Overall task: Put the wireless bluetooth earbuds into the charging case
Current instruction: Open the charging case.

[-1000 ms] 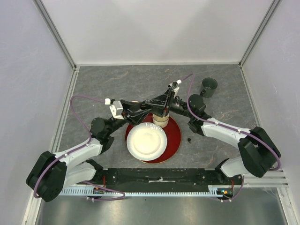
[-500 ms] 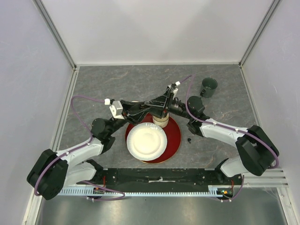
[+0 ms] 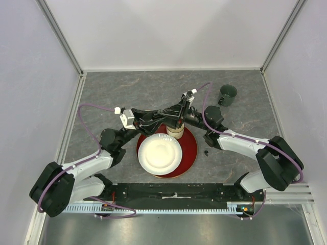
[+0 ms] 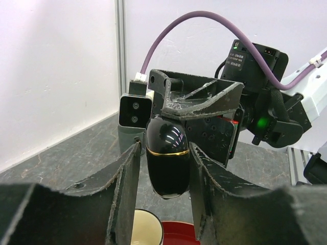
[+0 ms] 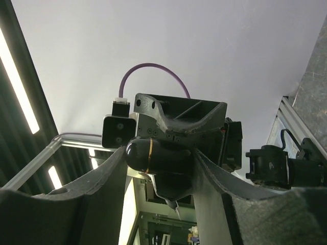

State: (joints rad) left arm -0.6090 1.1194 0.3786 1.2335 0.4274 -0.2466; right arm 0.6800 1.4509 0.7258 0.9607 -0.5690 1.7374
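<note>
A glossy black charging case (image 4: pixel 167 155) with a thin gold band hangs in the air above a paper cup (image 3: pixel 175 132). My right gripper (image 5: pixel 159 153) is shut on the case end to end, and the case (image 5: pixel 153 155) lies crosswise between its fingers. My left gripper (image 4: pixel 165 149) comes from the other side, its fingers flanking the case's sides with a thin gap on one side. In the top view the two grippers, left (image 3: pixel 170 117) and right (image 3: pixel 177 119), meet over the cup. One tiny black earbud (image 3: pixel 206 152) lies on the table right of the red plate. No other earbuds are visible.
The cup stands on a red plate (image 3: pixel 190 151), which also carries a white dish (image 3: pixel 159 153). A dark mug (image 3: pixel 228 94) stands at the back right. White walls and metal rails close in the grey tabletop.
Hardly anything differs. The right forearm has edged slightly left, and both grippers stay together over the cup.
</note>
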